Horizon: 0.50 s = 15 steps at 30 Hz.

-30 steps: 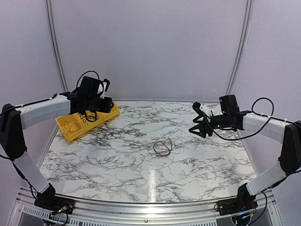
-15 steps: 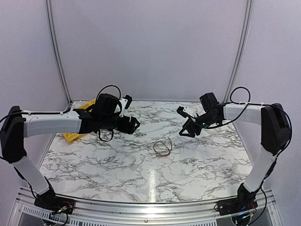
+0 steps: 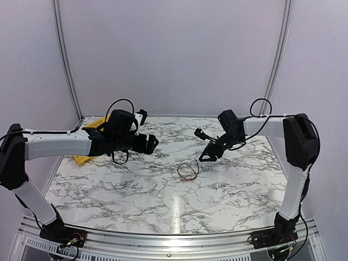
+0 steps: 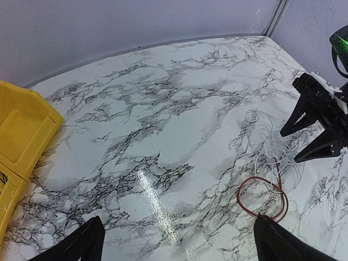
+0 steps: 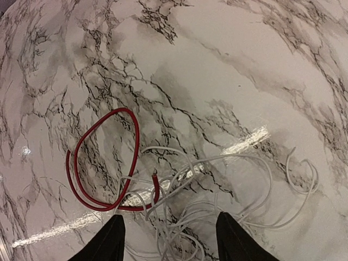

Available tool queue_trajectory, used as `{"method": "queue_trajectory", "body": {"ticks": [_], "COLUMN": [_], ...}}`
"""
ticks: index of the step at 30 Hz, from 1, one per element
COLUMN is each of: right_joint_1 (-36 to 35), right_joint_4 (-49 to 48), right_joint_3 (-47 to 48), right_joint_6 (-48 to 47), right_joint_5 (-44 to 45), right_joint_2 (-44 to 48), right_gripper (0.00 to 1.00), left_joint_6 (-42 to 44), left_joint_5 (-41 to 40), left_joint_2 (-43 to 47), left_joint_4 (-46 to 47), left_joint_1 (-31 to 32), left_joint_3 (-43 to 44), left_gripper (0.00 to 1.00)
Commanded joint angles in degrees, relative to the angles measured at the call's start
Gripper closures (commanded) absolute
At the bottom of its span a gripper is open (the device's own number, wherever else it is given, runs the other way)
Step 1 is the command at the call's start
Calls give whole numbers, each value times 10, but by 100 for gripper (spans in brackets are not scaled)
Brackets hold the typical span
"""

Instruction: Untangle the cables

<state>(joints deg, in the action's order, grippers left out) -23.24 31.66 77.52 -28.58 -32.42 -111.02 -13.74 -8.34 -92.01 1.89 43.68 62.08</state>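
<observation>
Fingers of the right tool [image 3: 200, 145] are standing wide apart, gripping nothing; the tool is hanging just above and beside the cables [image 3: 188, 171], pointing down at them; in the right wrist view a red cable [image 5: 135, 142] is lying in a loop, crossing a loose heap of thin white cable [image 5: 179, 223]; the bundle is resting near the middle of the marble table [image 3: 109, 185]; the left tool [image 3: 149, 142] is hovering well to the left, its fingers also spread and empty; a yellow bin [image 4: 22, 136] is sitting at the table's far left edge.
</observation>
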Motion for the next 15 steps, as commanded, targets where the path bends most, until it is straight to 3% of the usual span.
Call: {"method": "queue_trajectory", "body": {"ticks": [1, 7, 15], "right_joint_1": [-3, -4, -4], "right_joint_4": [27, 28, 35], "right_joint_3": [28, 37, 58], "right_joint_6": [18, 27, 33], "right_joint_5": [-29, -45, -44], "right_joint_2": [-18, -30, -45], "right_gripper": [43, 47, 65], "left_joint_6": [-4, -7, -6], "left_joint_5": [-8, 12, 60], "left_joint_2": [12, 3, -17], "left_joint_4": [4, 0, -12], "left_joint_1": [0, 1, 2], "left_joint_3": [12, 17, 32], "left_gripper": [1, 1, 3]}}
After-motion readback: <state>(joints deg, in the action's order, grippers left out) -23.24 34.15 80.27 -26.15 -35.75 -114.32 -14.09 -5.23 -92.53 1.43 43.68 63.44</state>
